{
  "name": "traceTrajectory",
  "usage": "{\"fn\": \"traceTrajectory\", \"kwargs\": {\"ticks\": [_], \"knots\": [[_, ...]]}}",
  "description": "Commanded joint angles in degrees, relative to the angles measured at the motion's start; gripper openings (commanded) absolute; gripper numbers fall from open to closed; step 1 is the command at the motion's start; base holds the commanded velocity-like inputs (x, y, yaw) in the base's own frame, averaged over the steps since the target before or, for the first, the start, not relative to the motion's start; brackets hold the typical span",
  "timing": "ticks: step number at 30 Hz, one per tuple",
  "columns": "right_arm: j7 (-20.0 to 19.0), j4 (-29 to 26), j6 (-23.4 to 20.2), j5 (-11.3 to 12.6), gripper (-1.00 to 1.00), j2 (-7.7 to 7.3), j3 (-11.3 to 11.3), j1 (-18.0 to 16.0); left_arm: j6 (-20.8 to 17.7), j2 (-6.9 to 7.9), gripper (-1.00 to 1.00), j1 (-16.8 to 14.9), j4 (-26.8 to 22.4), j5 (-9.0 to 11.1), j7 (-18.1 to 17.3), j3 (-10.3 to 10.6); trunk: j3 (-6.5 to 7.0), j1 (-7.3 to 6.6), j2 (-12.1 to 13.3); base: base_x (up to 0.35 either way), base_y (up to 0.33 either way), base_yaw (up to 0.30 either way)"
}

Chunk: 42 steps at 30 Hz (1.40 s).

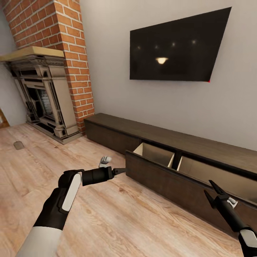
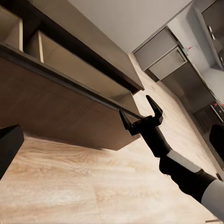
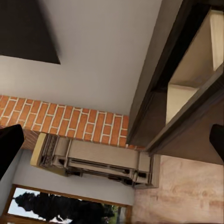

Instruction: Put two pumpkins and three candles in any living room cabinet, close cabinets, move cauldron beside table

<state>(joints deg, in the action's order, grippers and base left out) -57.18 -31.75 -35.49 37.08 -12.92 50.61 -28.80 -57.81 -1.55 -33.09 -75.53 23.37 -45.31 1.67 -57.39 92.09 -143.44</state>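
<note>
While both grippers hover, cabinet drawer gapes.

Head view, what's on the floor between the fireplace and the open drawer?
Mostly bare wood floor in the head view; the only thing lying there is a small grey-brown object, at the far left in front of the fireplace.

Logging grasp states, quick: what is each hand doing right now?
Left hand: empty; open or shut cannot be told.
Right hand: open, empty, beside the pulled-out cabinet drawer.
</note>
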Motion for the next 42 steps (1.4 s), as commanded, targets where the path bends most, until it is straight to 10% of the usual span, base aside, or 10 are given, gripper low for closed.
{"fn": "traceTrajectory", "kwargs": {"ticks": [1,42], "knots": [[-0.08,0.02,-0.35,0.19,1.0,-0.01,0.11,-0.03,-0.2,-0.03,1.0,-0.05,0.04,-0.16,-0.2,-0.04,0.17,-0.04,0.0,0.0,0.0,0.283],[3.09,-0.1,0.13,0.25,1.0,0.15,-2.75,-0.03,-0.2,0.13,1.0,-0.05,0.37,-0.09,-0.59,-0.13,1.79,-0.22,0.09,0.0,0.0,0.216]]}}
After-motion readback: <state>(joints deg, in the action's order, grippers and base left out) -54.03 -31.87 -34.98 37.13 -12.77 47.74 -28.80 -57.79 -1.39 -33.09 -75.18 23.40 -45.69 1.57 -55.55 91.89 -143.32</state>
